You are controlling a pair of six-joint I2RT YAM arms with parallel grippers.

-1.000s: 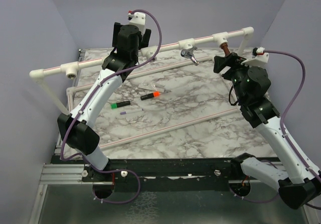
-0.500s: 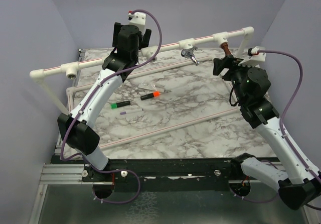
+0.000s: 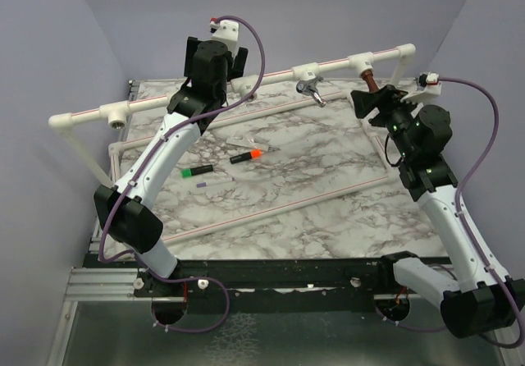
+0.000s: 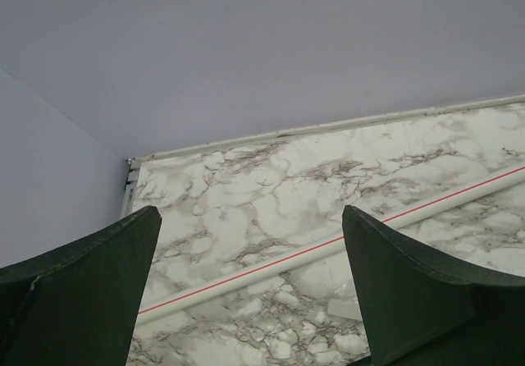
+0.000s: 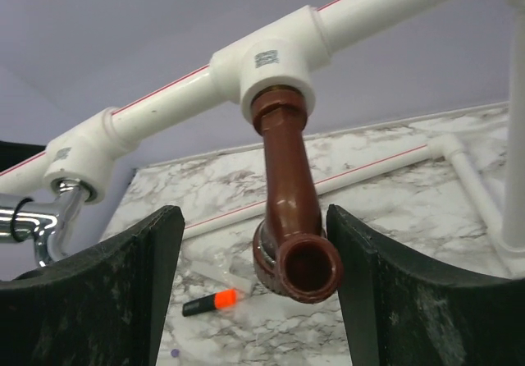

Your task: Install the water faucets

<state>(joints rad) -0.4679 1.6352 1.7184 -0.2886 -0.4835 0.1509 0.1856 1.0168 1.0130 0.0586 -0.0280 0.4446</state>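
The copper-coloured faucet [image 3: 369,77] hangs from a white tee [image 5: 267,62] on the raised pipe rail, spout end towards my right wrist camera [image 5: 289,194]. My right gripper [image 3: 371,101] is open around its lower end [image 5: 254,218]. The right finger [image 5: 385,284] is close beside the spout and the left finger stands well apart. The chrome faucet [image 3: 309,89] hangs from the neighbouring tee to the left and shows at the left edge of the right wrist view [image 5: 33,222]. My left gripper [image 3: 218,54] is open and empty [image 4: 250,218] over the back left of the table.
The white pipe rail [image 3: 246,79] spans the back on corner posts. Thin white pipes with a red line [image 4: 328,247] lie on the marble table. An orange-capped marker [image 3: 245,156], a green-capped marker [image 3: 197,171] and a clear wrapper lie mid-table.
My right wrist has swung to the right and turned while the gripper stays at the copper faucet. The left arm has not moved.
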